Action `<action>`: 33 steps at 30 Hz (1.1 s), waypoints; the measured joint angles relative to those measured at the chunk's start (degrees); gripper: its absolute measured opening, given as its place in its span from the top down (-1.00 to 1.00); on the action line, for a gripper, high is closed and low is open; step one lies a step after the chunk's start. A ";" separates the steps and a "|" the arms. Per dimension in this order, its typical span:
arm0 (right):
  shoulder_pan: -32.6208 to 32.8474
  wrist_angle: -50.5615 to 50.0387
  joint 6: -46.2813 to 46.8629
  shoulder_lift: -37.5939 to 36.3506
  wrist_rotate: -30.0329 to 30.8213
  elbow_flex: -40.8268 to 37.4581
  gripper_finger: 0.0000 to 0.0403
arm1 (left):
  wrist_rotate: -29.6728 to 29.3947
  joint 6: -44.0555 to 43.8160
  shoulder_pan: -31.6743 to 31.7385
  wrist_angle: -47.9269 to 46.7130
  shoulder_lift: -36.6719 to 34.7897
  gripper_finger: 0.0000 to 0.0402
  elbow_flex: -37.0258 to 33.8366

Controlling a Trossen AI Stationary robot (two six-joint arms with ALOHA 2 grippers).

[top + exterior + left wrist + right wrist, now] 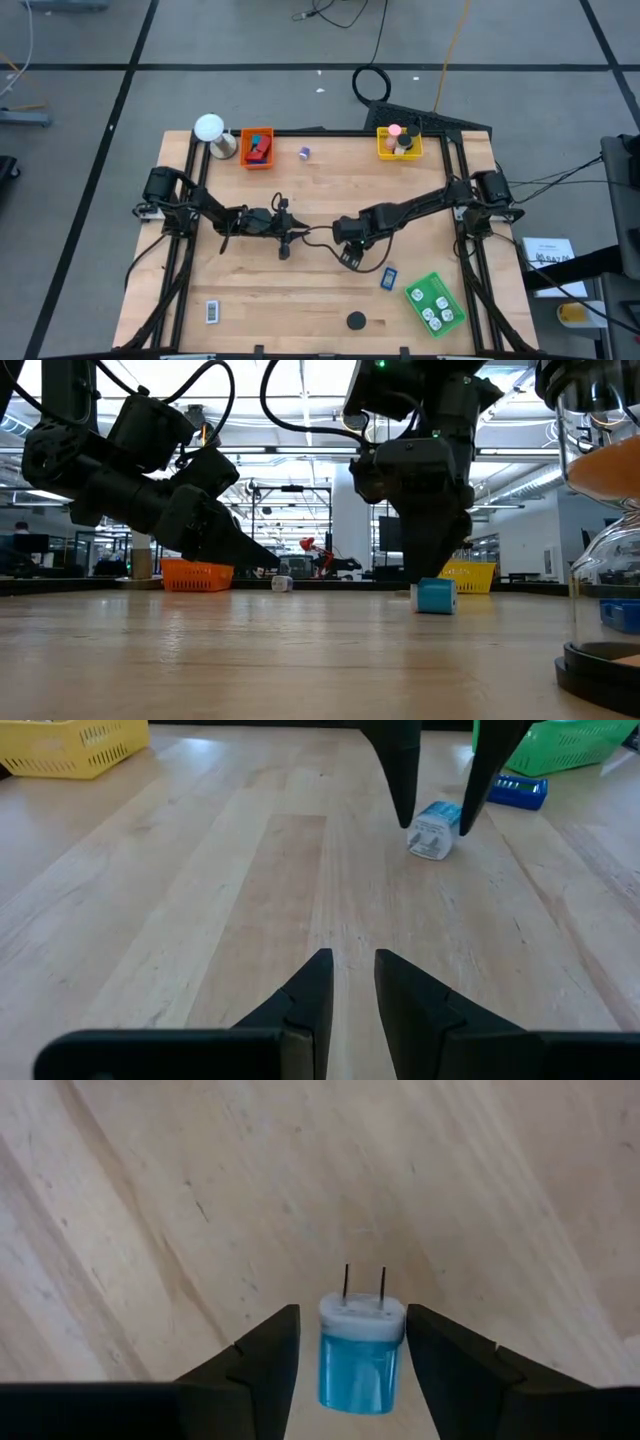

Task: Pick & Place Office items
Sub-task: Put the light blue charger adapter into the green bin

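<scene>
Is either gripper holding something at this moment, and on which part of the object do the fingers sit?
The right gripper has its fingers on either side of the blue plug, at its flat sides; a firm hold cannot be told. The left gripper holds nothing.

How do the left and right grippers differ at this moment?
The left gripper's fingers stand a narrow gap apart with nothing between them; the right gripper's stand wider, straddling the blue plug adapter. The left gripper is over bare table; the right gripper points down at the adapter lying on the wood. Both are open, near the table's middle.
</scene>
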 joint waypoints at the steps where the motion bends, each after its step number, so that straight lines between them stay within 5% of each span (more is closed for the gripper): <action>1: -0.04 0.00 -0.13 0.00 0.00 0.00 0.13 | 0.00 0.01 0.00 -0.01 0.00 0.62 0.00; 14: -0.04 -0.03 -1.45 4.07 -1.10 0.20 0.14 | 0.00 -0.10 0.00 -0.14 0.00 0.62 -0.02; 23: -0.09 0.44 -5.11 1.99 1.92 -0.09 0.34 | 0.01 -0.16 0.00 -0.48 0.00 0.62 -0.04; 28: 1.43 2.23 -11.29 0.21 14.36 -0.29 0.34 | 0.01 -0.30 -0.15 -0.85 0.00 0.62 -0.04; 33: 2.99 24.82 -17.45 -0.54 24.00 -8.02 0.34 | 0.00 -0.05 -0.84 -0.82 0.00 0.62 -0.04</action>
